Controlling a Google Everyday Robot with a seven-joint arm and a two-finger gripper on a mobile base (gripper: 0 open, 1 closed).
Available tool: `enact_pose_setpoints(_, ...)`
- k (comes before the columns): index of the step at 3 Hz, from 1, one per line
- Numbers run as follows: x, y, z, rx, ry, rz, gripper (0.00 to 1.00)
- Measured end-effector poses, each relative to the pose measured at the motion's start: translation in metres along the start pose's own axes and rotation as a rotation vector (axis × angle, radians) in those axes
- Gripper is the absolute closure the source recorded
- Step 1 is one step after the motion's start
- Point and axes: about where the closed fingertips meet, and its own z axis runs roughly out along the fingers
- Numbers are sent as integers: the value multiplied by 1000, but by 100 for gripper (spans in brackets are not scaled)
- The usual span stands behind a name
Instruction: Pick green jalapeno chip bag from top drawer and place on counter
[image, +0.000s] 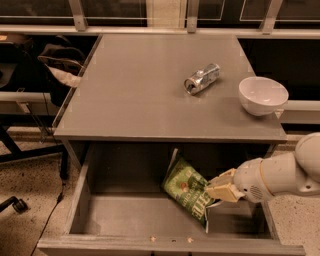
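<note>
The drawer (125, 215) under the desk (140, 90) stands pulled out, its grey floor bare on the left. The green chip bag (186, 189) is inside it, right of the middle, standing tilted with its upper end leaning toward the back of the drawer and its lower end near the front. The gripper (216, 189) is down in the drawer at the bag's right side, at the end of a white arm (280, 175) that reaches in from the right. Its tan fingers (223, 192) are closed on the bag's right edge, one above the other, with the crinkled foil pinched between them. On the desk, a silver can (202, 78) lies on its side right of the middle. A white bowl (262, 95) sits upright near the right edge, apart from the can.
</note>
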Motion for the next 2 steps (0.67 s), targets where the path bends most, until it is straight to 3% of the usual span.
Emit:
enact_pose_setpoints(1,-39,20,-48,2,-47,-48,100)
enact_pose_setpoints(2,-50,34,-70,-6,-62,-59,100)
